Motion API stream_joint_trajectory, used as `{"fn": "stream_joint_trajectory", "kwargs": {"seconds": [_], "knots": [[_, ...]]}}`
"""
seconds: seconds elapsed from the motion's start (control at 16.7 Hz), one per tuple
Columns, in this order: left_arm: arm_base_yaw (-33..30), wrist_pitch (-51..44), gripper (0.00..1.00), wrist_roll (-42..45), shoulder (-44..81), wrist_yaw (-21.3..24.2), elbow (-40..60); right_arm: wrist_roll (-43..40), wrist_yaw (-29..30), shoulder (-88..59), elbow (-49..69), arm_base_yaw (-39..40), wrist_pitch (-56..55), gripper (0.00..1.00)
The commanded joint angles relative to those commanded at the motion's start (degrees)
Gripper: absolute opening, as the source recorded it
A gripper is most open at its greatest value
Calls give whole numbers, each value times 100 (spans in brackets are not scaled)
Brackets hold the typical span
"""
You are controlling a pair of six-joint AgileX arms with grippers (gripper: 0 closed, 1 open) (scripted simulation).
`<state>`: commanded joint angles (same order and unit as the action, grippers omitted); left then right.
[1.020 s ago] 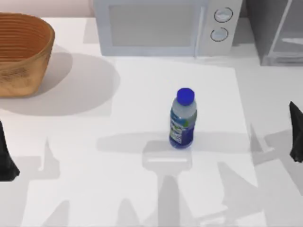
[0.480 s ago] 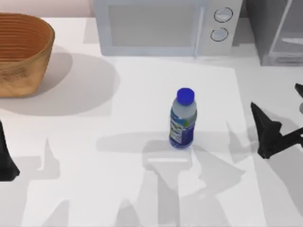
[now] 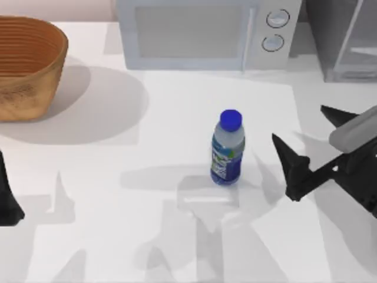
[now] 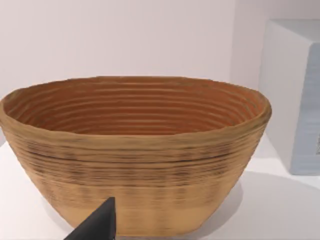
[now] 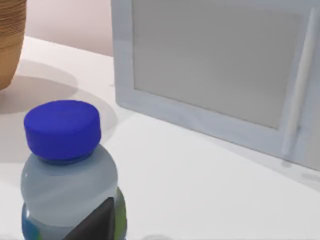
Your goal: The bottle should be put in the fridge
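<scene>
The fridge [image 3: 347, 38] is cut off at the table's far right corner; the basket [image 3: 26, 65] (left edge) is cropped too.

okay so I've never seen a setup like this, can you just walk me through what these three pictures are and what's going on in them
This is a simulated robot with two arms at a white table. One picture looks down from above; the other two come from small cameras on each arm's wrist.

On the table stand a small bottle with a blue cap, a woven basket at the left, a white microwave at the back, and a grey fridge in the back right corner.

The right gripper, its fingers spread open, is beside the bottle and holds nothing. Its wrist camera sees the bottle close up. The left gripper sits parked at the left edge, facing the basket.
</scene>
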<state>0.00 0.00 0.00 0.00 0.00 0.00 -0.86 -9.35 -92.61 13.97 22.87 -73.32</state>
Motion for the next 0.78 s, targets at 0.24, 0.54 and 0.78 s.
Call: {"fn": "stream_joint_trajectory", "kwargs": {"seconds": [0.24, 0.54, 0.78], "knots": [[0, 0, 100, 0, 0, 0, 0, -1, -111, -1110, 194, 276, -918, 100], [0, 0, 100, 0, 0, 0, 0, -14, -251, -2499, 407, 619, -2030, 100], [0, 0, 100, 0, 0, 0, 0, -19, -310, -3083, 492, 763, -2483, 100]]}}
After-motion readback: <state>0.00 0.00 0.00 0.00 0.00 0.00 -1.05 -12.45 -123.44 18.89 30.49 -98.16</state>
